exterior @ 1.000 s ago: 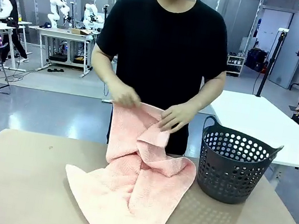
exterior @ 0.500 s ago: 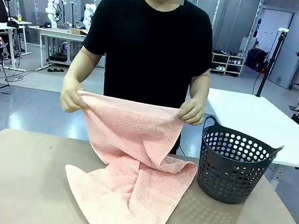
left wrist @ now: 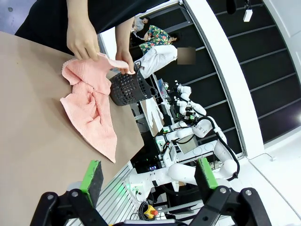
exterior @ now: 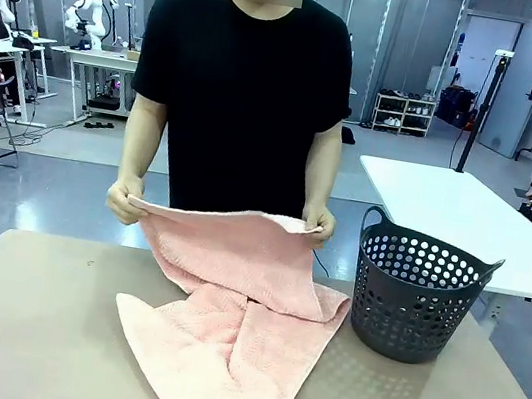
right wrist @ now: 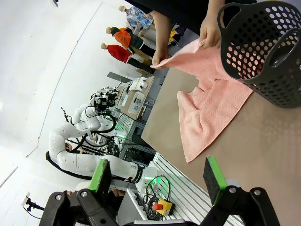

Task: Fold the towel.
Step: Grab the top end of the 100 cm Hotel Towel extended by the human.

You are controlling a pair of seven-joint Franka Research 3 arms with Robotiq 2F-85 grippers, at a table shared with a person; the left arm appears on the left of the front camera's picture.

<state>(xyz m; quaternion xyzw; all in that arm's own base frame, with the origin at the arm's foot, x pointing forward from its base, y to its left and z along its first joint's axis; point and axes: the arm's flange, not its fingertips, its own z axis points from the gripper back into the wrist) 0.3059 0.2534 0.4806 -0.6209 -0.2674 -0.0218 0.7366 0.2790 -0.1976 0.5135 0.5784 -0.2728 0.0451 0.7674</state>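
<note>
- Across the tan table [exterior: 24,323], front view: the light salmon-pink terry towel [exterior: 223,345] lies rumpled and twisted, its far hem held up by the person [exterior: 240,104] with both hands. No clean fold yet; I'd say nearly the whole job is left.
- Dark perforated plastic basket [exterior: 416,304] sits just beside the towel. Nothing visible inside, bottom hidden.
- Left wrist view: left gripper [left wrist: 148,174] wide, empty, well apart from the towel.
- Right wrist view: right gripper [right wrist: 156,175] wide, empty, also well apart.
</note>
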